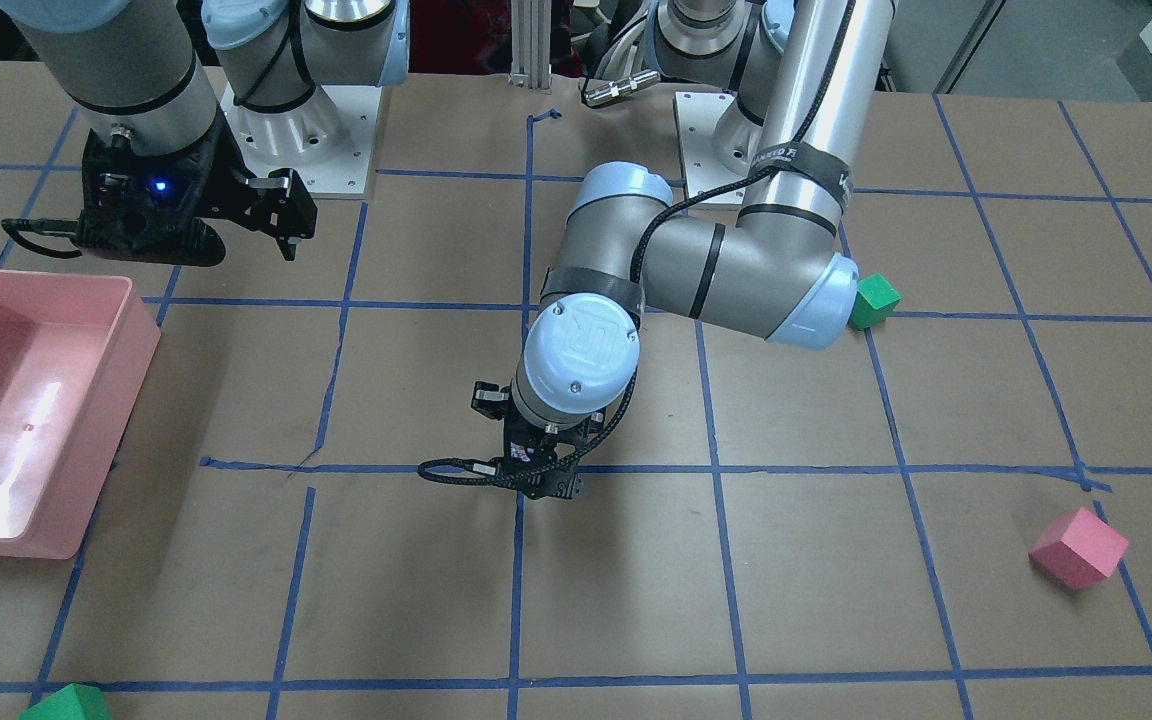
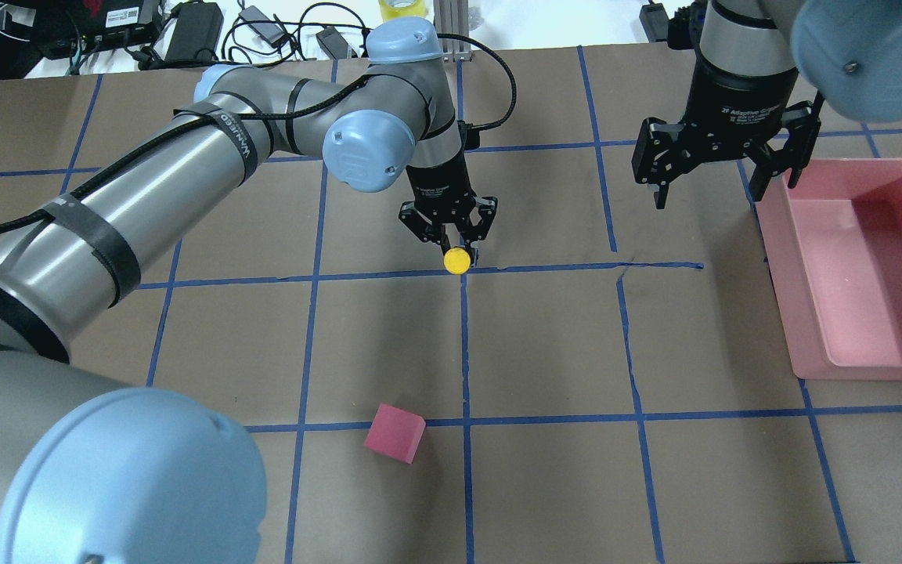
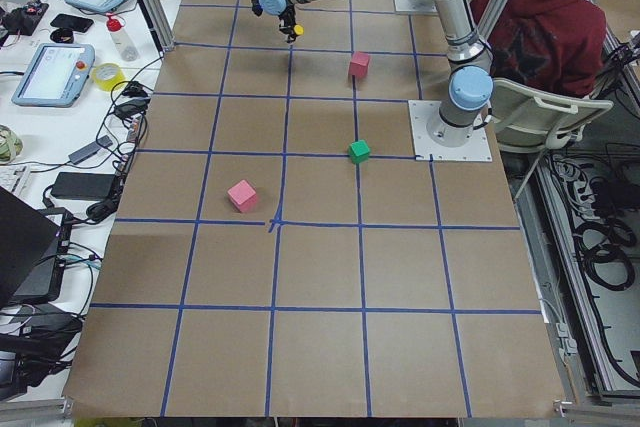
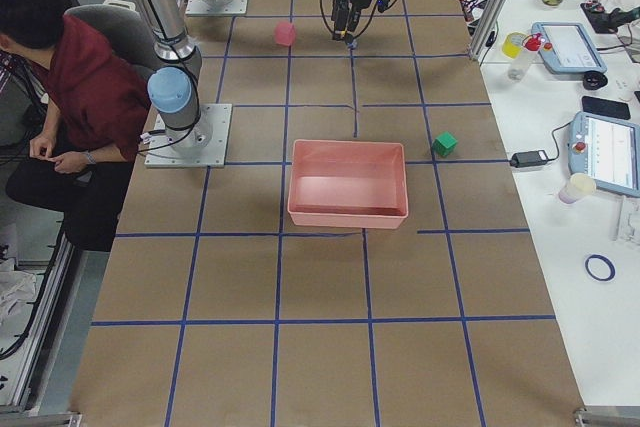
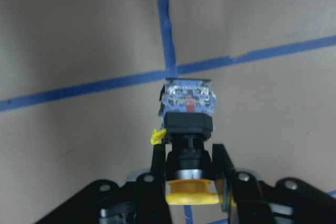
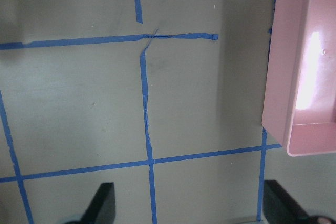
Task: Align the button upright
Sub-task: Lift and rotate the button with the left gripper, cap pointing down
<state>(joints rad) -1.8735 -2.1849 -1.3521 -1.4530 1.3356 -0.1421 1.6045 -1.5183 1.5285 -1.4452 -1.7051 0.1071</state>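
Bright, even light from overhead, fixed views mostly crisp. White glare streak on pink bin (image 1: pixel 6 540) floor, and same hot patch in right wrist view. Soft wide shadow on table (image 1: pixel 836 600) under left arm (image 1: pixel 736 270). Left wrist view dim, murky: button (image 5: pixel 188 124) fairly sharp at far end, yellow cap near lens soft, tape lines smeared. Right wrist view has grey-green cast, right gripper (image 6: pixel 207 208) fingertips blurred at bottom edge. Overhead view: near left-arm joint looms, out of focus.

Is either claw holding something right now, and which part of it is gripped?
The left gripper pinches the button by its black neck, right beside the yellow cap. The right gripper holds nothing.
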